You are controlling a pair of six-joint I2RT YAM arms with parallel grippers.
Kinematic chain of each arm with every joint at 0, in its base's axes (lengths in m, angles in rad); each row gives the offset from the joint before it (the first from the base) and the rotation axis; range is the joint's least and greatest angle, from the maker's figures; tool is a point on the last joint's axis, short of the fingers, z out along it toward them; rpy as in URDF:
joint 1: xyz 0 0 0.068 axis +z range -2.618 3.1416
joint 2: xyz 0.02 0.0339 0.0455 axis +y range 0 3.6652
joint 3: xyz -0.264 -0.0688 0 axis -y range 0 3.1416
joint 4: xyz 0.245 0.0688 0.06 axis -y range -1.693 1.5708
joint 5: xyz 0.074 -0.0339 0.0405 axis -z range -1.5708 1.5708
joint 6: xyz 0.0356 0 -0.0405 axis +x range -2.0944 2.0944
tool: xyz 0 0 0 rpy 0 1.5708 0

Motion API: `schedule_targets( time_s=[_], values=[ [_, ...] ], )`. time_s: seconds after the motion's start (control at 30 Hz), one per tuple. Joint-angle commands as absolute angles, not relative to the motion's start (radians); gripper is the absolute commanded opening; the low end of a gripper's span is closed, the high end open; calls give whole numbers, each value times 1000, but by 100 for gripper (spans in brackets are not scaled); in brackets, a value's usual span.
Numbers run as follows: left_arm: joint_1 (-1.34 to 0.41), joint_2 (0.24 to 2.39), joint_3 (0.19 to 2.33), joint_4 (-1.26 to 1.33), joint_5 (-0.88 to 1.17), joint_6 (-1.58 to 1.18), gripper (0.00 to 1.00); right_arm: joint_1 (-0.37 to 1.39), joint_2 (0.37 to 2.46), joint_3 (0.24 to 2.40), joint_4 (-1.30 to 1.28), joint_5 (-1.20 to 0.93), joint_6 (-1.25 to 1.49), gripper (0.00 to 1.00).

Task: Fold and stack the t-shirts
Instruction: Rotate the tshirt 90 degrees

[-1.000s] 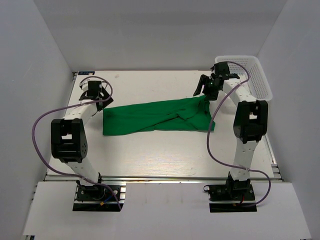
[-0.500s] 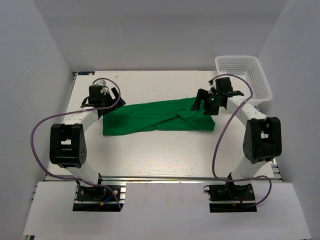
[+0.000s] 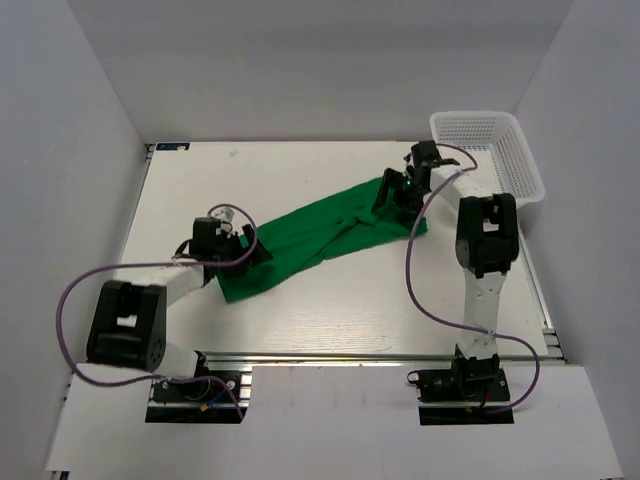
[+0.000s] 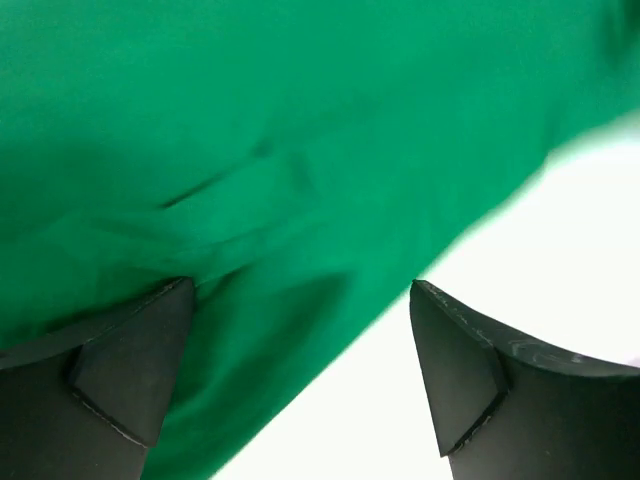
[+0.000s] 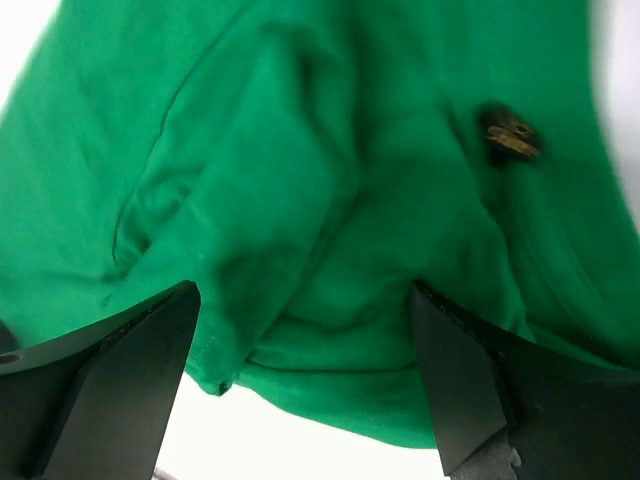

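Observation:
The bright green t-shirt [image 3: 320, 225] lies bunched in a long diagonal band on the white table, from near left to far right. My left gripper [image 3: 250, 250] is low over its near-left end. In the left wrist view the jaws [image 4: 300, 385] stand wide open, with the shirt [image 4: 250, 150] under the left finger and its edge running between the fingers. My right gripper [image 3: 391, 196] is over the far-right end, open [image 5: 300, 395], straddling a folded, bunched edge of the shirt [image 5: 330, 200]. A dark neck label [image 5: 508, 135] shows there.
A white mesh basket [image 3: 500, 150] stands at the back right corner, just right of the right arm. White walls enclose the table [image 3: 300, 170] on three sides. Purple cables loop beside both arms.
The left gripper has swung from the back left toward the near middle, and the shirt's left end has shifted nearer with it, turning the shirt diagonal. The right gripper moved slightly near-left over the right end.

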State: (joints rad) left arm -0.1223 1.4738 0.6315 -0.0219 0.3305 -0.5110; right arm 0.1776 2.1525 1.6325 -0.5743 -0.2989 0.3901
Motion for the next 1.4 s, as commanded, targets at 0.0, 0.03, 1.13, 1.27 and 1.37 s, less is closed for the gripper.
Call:
schedule_targets(
  time_s=[0.0, 0.03, 1.13, 1.27, 1.37],
  values=[
    [-201, 1387, 468, -199, 475, -578, 100, 186, 2326, 1832, -653, -290, 376, 90],
    [-221, 1315, 434, -199, 517, -578, 100, 186, 2356, 1917, -652, -319, 376, 90],
    [-673, 891, 704, -560, -205, -643, 100, 532, 1953, 1528, -426, -209, 328, 90],
    [-664, 877, 678, -612, -316, -685, 100, 621, 2002, 1543, -492, -102, 363, 90],
    [-664, 877, 666, -635, -348, -707, 100, 627, 2081, 1598, -549, -57, 397, 90]
  ],
)
